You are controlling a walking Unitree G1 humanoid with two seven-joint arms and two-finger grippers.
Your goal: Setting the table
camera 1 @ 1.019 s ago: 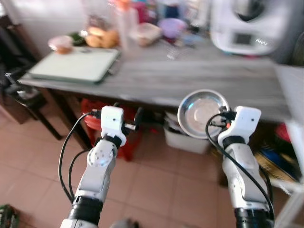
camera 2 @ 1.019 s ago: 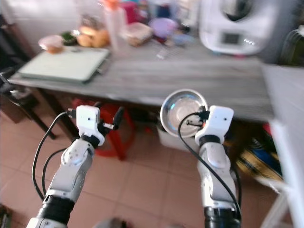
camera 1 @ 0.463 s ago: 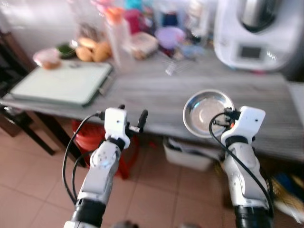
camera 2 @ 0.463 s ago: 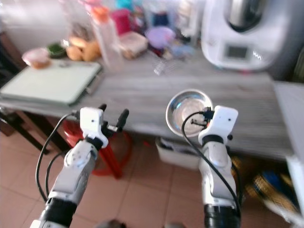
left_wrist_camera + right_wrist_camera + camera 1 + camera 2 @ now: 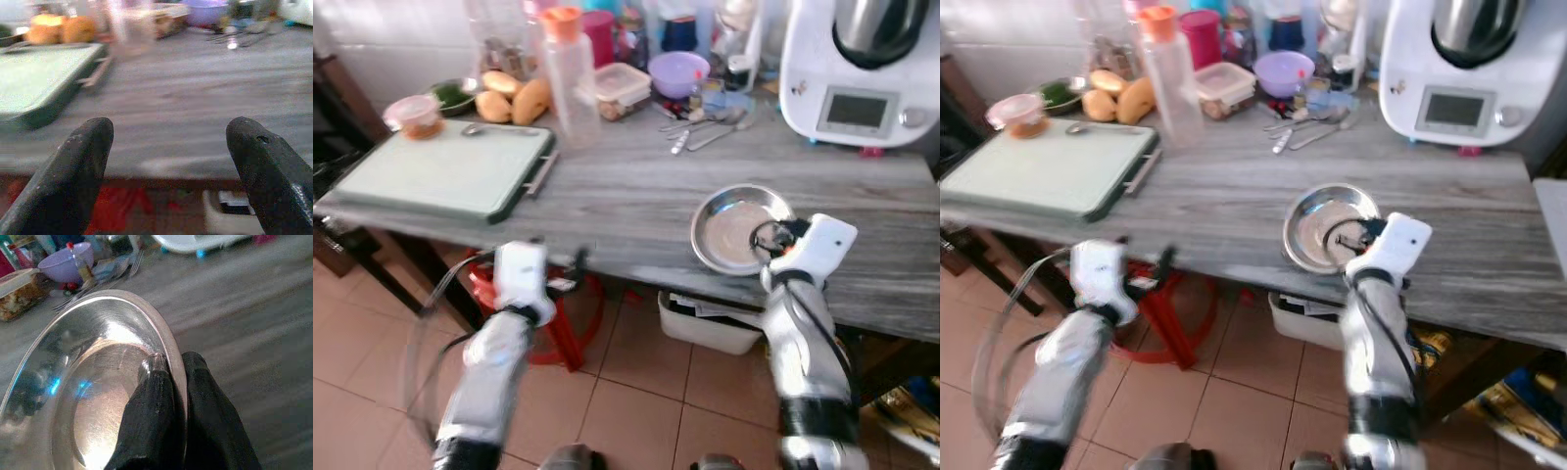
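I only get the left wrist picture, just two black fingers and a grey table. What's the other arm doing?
Observer: The right gripper is pinching the rim of a steel plate.
Child: Is the plate on the table?
Observer: It's over the grey table, near the front edge; I can't tell if it's touching.
Child: What's behind it?
Observer: A big white kitchen machine at the back, with loose cutlery beside it.

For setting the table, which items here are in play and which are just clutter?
In play: steel plate, pinched at its rim by the right claw; wooden table.

Clutter: cutting board, purple bowl, cutlery, kitchen machine, bottle.
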